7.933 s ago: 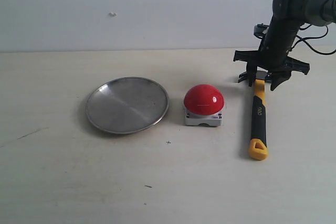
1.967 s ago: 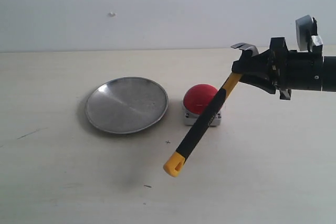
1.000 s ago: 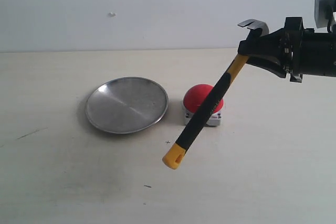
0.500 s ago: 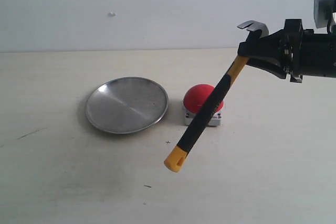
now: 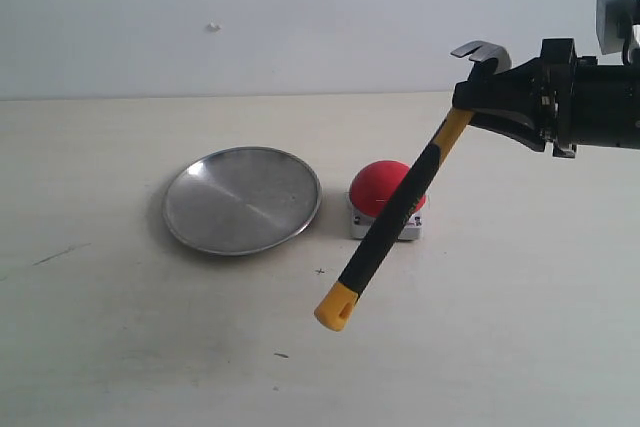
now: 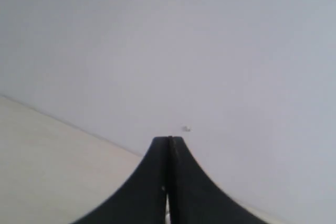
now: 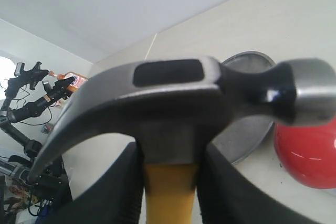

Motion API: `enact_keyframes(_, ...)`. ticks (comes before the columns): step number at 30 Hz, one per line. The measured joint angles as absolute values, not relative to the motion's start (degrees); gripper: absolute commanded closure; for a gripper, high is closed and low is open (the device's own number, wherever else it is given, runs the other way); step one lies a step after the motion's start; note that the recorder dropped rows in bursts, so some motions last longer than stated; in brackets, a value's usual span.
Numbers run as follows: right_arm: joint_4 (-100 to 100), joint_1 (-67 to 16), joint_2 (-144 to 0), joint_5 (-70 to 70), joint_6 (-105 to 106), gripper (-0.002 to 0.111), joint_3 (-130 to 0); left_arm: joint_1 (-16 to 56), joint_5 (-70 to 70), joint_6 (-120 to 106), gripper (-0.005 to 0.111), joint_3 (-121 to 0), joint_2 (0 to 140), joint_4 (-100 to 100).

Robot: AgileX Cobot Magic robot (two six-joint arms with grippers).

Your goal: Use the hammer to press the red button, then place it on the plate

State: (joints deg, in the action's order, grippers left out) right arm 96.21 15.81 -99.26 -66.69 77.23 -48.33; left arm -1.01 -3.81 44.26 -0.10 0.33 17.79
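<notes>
The hammer hangs in the air, the right gripper clamped on its handle just below the dark head. The handle slants down across the front of the red button, with its yellow looped end clear of the table. The plate lies just beside the button. The left gripper is elsewhere, its fingers pressed together.

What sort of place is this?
Likely a robotics lab bench: a pale tabletop against a blank wall, a staged red button and plate, and what look like other robot arms beyond.
</notes>
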Motion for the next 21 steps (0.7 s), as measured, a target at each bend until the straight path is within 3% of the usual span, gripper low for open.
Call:
enact_keyframes(13, 95.69, 15.81, -99.26, -66.69, 77.47, 0.108, -48.33, -1.01, -16.32, 47.54, 0.107, 0.01, 0.33, 17.28)
enact_keyframes(21, 96.12, 15.81, -99.26, -66.69, 78.18, 0.108, -48.33, -1.01, -5.67, 49.70, 0.107, 0.01, 0.33, 19.83)
